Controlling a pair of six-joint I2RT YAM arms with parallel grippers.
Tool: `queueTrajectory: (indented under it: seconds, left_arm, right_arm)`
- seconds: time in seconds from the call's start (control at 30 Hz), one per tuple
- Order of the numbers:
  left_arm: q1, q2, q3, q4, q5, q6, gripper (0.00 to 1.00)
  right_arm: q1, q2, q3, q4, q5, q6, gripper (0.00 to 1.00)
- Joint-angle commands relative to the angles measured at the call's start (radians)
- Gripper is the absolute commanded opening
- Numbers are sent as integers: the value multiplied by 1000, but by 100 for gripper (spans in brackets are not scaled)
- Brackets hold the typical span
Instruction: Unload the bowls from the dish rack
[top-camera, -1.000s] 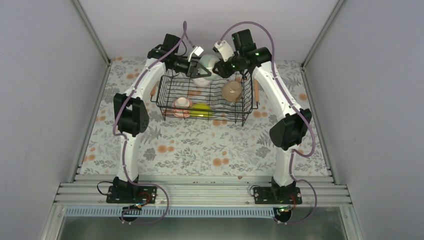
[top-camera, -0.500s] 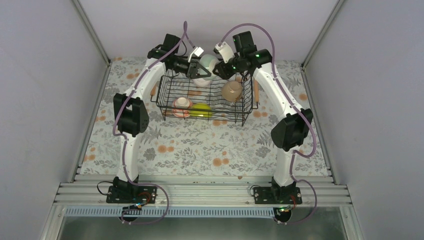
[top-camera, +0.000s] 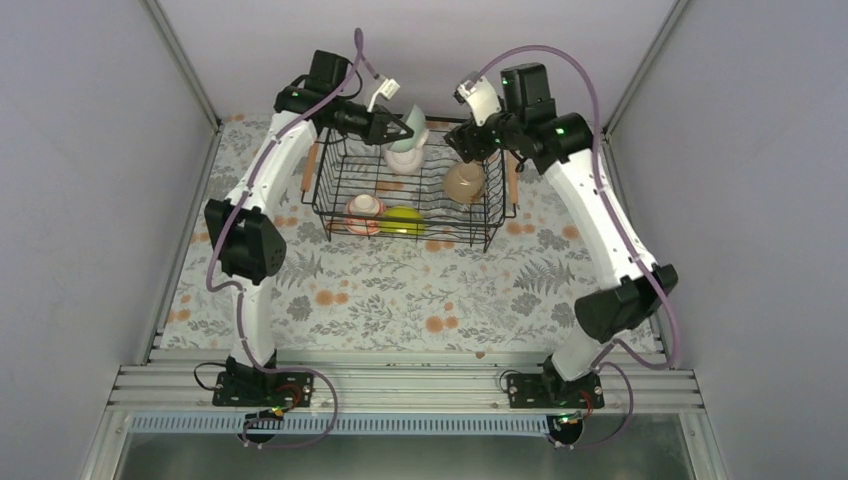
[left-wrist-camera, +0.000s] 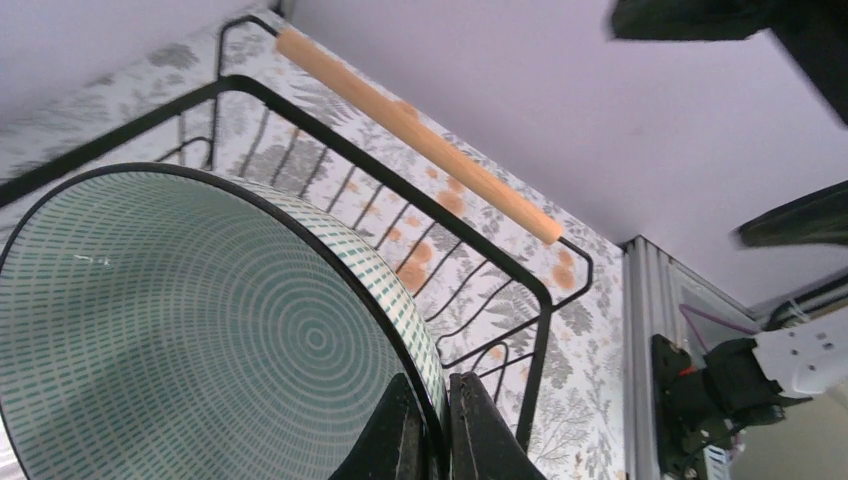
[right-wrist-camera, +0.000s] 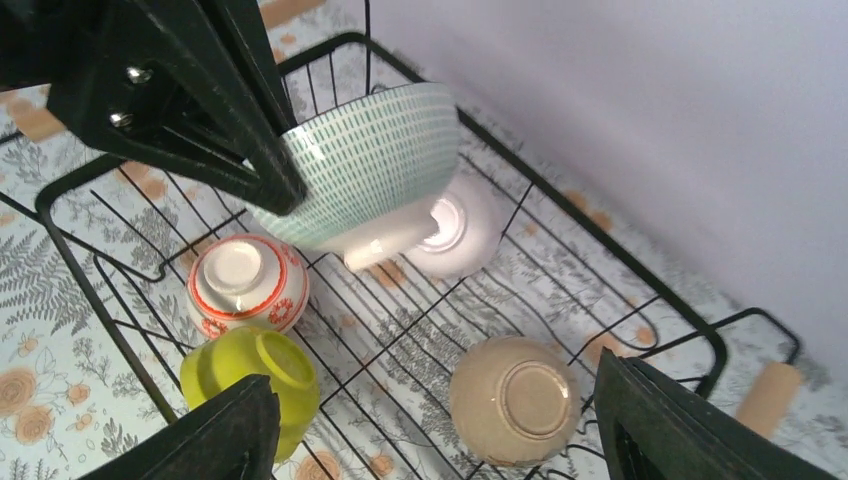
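Top external view: dish rack (top-camera: 325, 195) on floral desk (top-camera: 400, 300), far centre. Right wrist view: rack holds four bowls. Red-patterned bowl (right-wrist-camera: 247, 283) and tan bowl (right-wrist-camera: 512, 400) foot-up; yellow-green bowl (right-wrist-camera: 255, 375) tipped, just beside red-patterned one; white bowl (right-wrist-camera: 455, 225) at far side, partly hidden behind mint bowl (right-wrist-camera: 370, 160). Mint bowl held tilted over rack's far edge; left hand (left-wrist-camera: 437, 430) clamped on its rim, one finger inside, one outside. Right hand (top-camera: 468, 140) fingers apart, holding nothing, above tan bowl.
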Motion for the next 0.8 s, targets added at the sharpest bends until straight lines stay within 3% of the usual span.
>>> queueTrajectory:
  seconds: [0.0, 0.07, 0.2, 0.33, 0.43, 0.63, 0.77]
  left_arm:
    - [35, -59, 71, -41, -64, 33, 2]
    - [48, -57, 126, -111, -102, 57, 2]
    - [67, -96, 229, -196, -322, 93, 2]
    - [88, -186, 206, -218, -623, 146, 2]
    - [149, -241, 171, -245, -764, 203, 2]
    - [337, -333, 1, -227, -1031, 302, 2]
    - [459, -413, -239, -160, -1057, 382, 2]
  right_arm:
    - [-1, -81, -25, 18, 61, -7, 76]
    - [-3, -110, -37, 20, 80, -10, 77]
    - [-6, -151, -69, 18, 103, -20, 80]
    - [-5, -135, -117, 13, 144, -37, 80]
    - [-5, -100, -134, 12, 161, -45, 80]
    - [-5, 34, -44, -14, 146, -43, 78]
    - [-4, 132, 49, -46, 115, -57, 78]
